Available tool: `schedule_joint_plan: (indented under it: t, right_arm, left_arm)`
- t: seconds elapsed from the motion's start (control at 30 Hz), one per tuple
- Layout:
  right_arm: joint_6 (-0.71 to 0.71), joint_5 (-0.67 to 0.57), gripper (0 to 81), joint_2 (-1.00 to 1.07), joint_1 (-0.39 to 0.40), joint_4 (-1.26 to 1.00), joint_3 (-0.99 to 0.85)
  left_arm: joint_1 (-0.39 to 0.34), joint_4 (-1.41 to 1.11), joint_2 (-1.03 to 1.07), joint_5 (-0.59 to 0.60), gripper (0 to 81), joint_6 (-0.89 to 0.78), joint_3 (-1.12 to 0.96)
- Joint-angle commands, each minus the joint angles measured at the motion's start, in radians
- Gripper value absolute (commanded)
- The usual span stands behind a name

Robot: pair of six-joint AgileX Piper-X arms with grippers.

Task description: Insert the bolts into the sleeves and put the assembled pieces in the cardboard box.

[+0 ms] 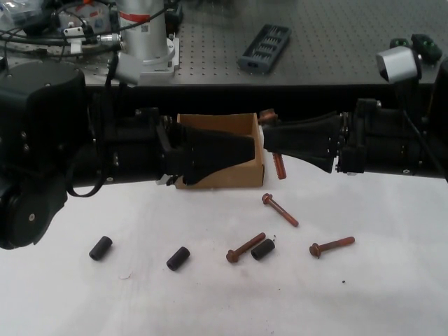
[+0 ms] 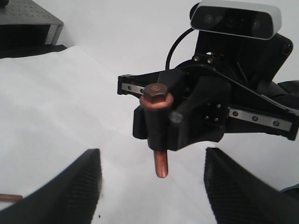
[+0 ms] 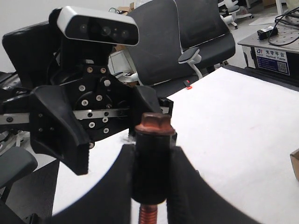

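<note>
My right gripper [image 1: 271,137] is shut on a black sleeve [image 3: 150,163] with a copper bolt [image 3: 153,124] pushed through it, held upright beside the right wall of the cardboard box [image 1: 231,175]. The bolt's head [image 2: 155,94] sits on top of the sleeve and its threaded end [image 2: 160,165] sticks out below. Facing it over the box, my left gripper [image 2: 152,186] is open, with nothing between its fingers [image 2: 70,186]. Three loose sleeves [image 1: 100,248] [image 1: 178,258] [image 1: 263,249] and three loose bolts [image 1: 246,247] [image 1: 280,210] [image 1: 332,246] lie on the white cloth.
A raised black perforated bench [image 1: 315,63] runs behind the box, carrying a grey rack [image 1: 264,46], a silver post [image 1: 143,35] and cables. White cloth [image 1: 392,294] lies bare at the front right. Office chairs [image 3: 187,42] stand beyond the left end of the white-covered table.
</note>
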Motion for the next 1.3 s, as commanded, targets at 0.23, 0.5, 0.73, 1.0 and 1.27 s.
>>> schedule_joint_plan:
  t: [0.23,0.5,0.73,1.0,1.27]
  right_arm:
    - [0.024,0.032,4.0,-0.014,-0.001,-0.016,-0.012]
    - [0.024,0.032,4.0,-0.014,-0.001,-0.016,-0.012]
    - [0.024,0.032,4.0,-0.014,-0.001,-0.016,-0.012]
    - [0.024,0.062,4.0,-0.014,-0.001,-0.016,-0.012]
    - [0.024,0.062,4.0,-0.014,-0.001,-0.013,-0.012]
  left_arm:
    - [-0.003,-0.004,-0.012,0.01,41.5,-0.002,-0.004]
    - [-0.003,-0.004,-0.012,0.01,41.1,-0.002,-0.004]
    - [-0.003,-0.004,-0.012,0.01,41.1,-0.005,-0.004]
    - [-0.003,-0.004,-0.012,0.01,41.1,-0.026,-0.004]
    - [-0.003,-0.004,-0.012,0.015,41.1,-0.027,-0.004]
